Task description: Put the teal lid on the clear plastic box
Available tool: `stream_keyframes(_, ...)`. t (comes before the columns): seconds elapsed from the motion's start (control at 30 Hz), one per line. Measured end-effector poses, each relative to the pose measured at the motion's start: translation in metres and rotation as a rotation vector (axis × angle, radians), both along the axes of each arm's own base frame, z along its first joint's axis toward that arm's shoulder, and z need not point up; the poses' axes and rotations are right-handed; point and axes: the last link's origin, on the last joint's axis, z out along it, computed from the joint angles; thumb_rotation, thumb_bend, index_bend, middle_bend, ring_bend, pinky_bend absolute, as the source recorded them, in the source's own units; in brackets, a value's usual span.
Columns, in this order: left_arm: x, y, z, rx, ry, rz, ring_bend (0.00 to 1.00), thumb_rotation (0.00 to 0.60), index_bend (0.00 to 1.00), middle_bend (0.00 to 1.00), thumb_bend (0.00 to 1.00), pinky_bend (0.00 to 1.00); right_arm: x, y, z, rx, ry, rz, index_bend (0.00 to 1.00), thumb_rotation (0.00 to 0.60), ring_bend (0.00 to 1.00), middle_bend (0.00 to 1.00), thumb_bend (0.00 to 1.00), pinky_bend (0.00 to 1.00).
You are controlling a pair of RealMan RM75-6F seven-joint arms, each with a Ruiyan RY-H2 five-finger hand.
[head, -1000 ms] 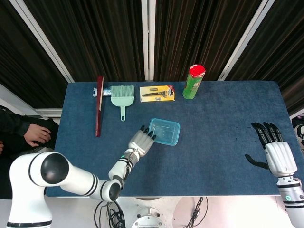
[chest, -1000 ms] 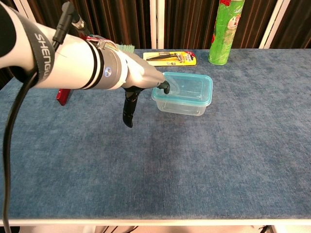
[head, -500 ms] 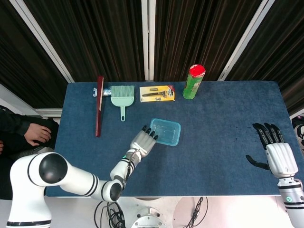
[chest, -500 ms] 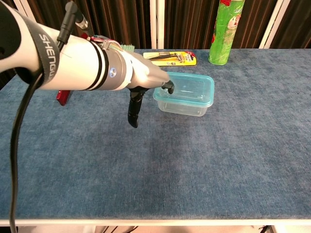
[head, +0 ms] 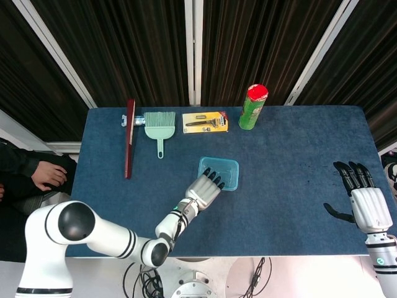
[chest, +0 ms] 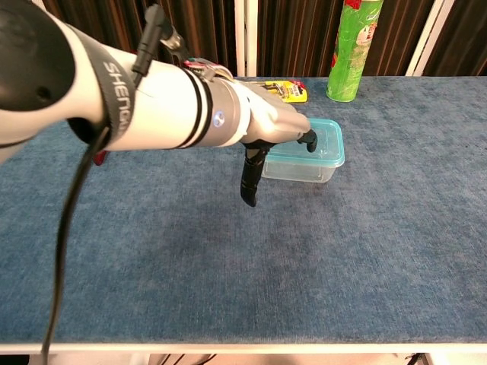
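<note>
- The clear plastic box [head: 218,173] sat near the middle of the blue bench [head: 291,186], and the teal lid [chest: 329,151] already lay across its top; its teal rim ran round the box's upper edge in both views.
- The left hand [head: 205,191] was over the near left part of the lid, fingers [head: 213,178] extended and spread, thumb hanging down beside the box's left wall in the chest view. It gripped nothing; it was moving across the lid.
- The right hand [head: 368,205] rested at the far right edge of the bench, well apart from the box, fingers apart and empty.
- My judgement: the lid was already on and the step in hand was bringing the left hand over the box.
- Whether the lid had snapped home all round could not be told, since the arm hid the near left corner in the chest view.
- The next move probably called for firm downward pressure along the covered edge, kept vertical, because a light box on cloth may slide sideways under an angled push.
- After that, the hand should lift straight up so it does not drag the lid.
- The green can [head: 253,107], 1 small brush [head: 159,124] and the yellow card [head: 205,121] stood at the back, well apart from the work.
</note>
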Motion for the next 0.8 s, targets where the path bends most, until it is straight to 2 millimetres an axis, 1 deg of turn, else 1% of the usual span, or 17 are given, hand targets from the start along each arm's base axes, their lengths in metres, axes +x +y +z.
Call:
stream_keyframes(0.23,0.001,0.000,-0.013,-0.006,0.027,0.008,0.00,0.600,0.11,0.06,0.03,0.00,-0.003,-0.001,0.000,0.002,-0.005,-0.003,0.00,0.600,0.00,0.08,0.11,0.00)
stream_keyframes(0.5,-0.001,-0.002,-0.015,0.001,0.047,0.003,0.00,0.600,0.11,0.06,0.03,0.00,-0.003,-0.001,-0.001,0.003,-0.006,0.000,0.00,0.600,0.00,0.08,0.11,0.00)
stream_keyframes(0.63,0.002,-0.001,-0.008,0.010,0.023,-0.003,0.00,0.600,0.11,0.06,0.03,0.00,-0.003,0.000,0.001,-0.004,-0.006,0.002,0.00,0.600,0.00,0.08,0.11,0.00)
stream_keyframes(0.73,0.004,0.000,0.005,0.023,-0.024,-0.001,0.00,0.600,0.11,0.06,0.03,0.00,-0.003,0.001,0.003,-0.008,-0.008,0.000,0.00,0.600,0.00,0.08,0.11,0.00)
stream_keyframes(0.8,0.003,0.003,0.017,0.038,-0.072,0.009,0.00,0.600,0.11,0.06,0.03,0.00,-0.004,0.002,0.005,-0.008,-0.008,-0.003,0.00,0.600,0.00,0.08,0.11,0.00)
